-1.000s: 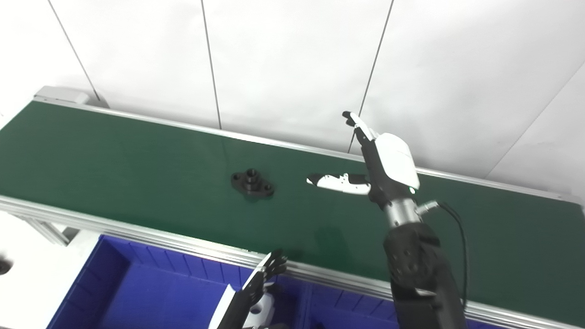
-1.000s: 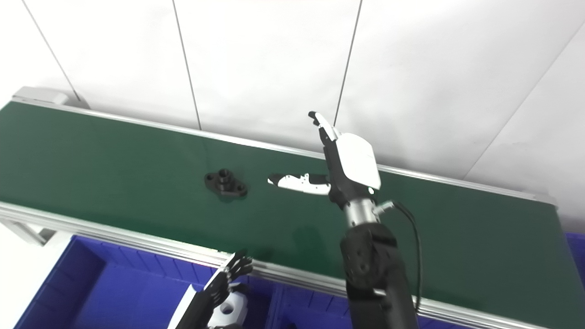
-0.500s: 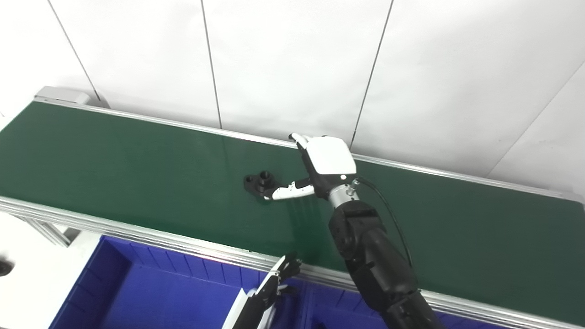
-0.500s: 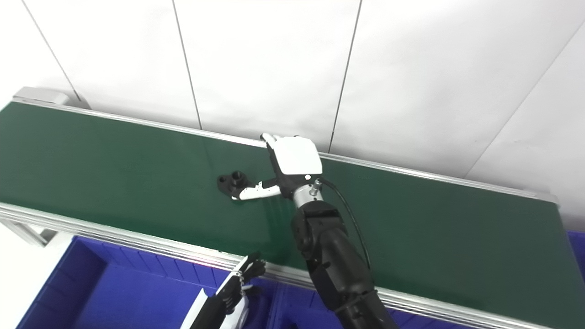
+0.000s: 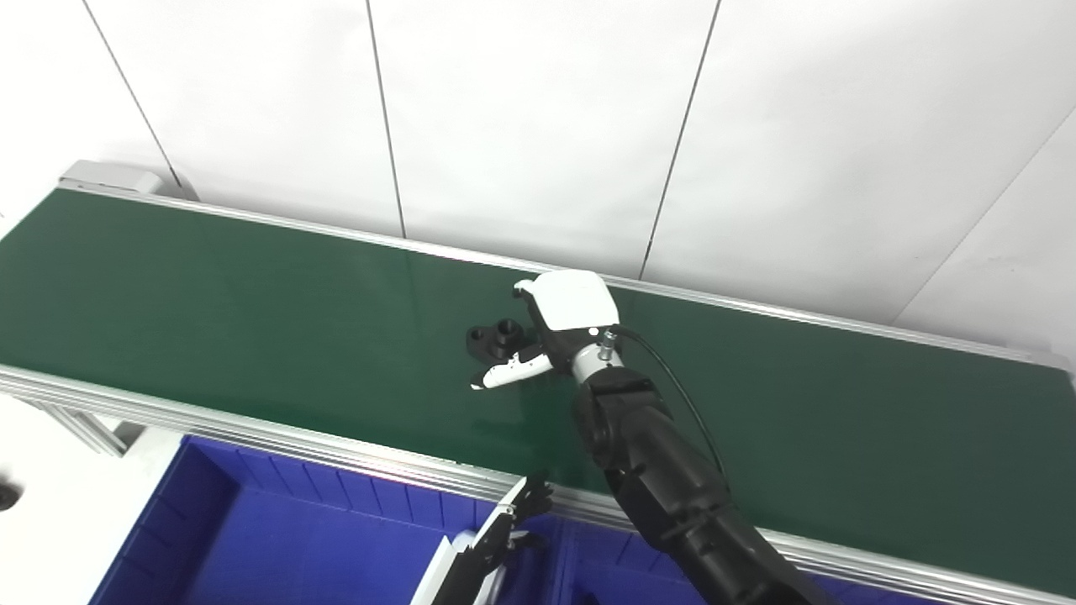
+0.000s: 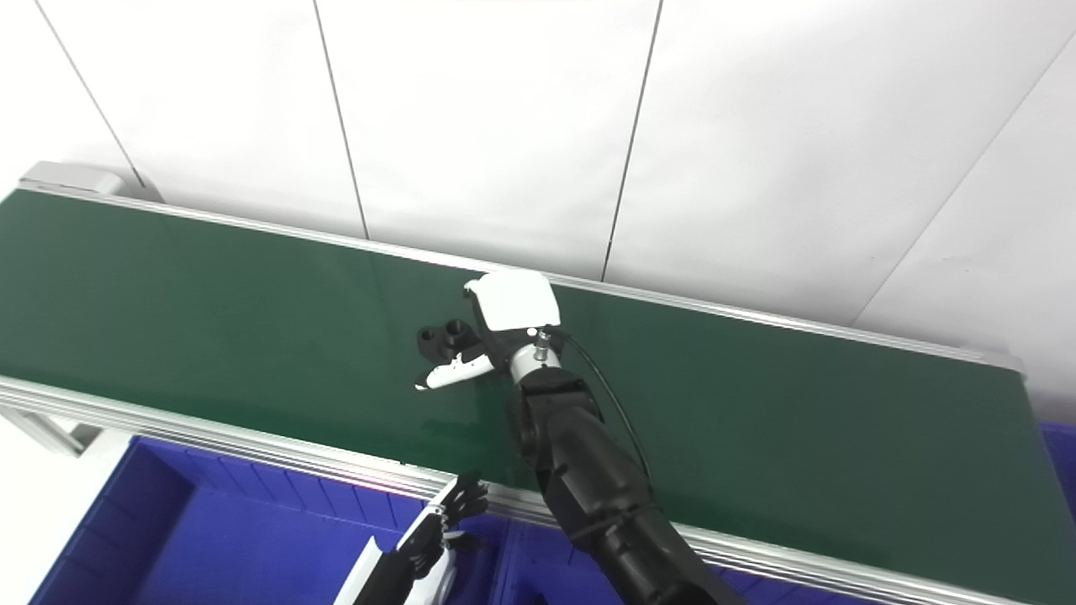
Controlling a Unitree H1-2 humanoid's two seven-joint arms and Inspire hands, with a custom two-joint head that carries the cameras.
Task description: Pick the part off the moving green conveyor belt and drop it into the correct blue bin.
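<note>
One second ago my right hand [image 5: 555, 323] hung high above the green conveyor belt [image 5: 252, 302], fingers spread; now it is down at the black part [image 5: 496, 336], which has ridden a little rightward on the belt. My thumb reaches past its near side, but whether my fingers grip it I cannot tell. My left hand [image 5: 504, 538] waits over the blue bin [image 5: 252, 538], fingers loosely apart, holding nothing.

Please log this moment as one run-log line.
right hand: at black part, grasp unclear | black part: on green belt | left hand: over blue bin
</note>
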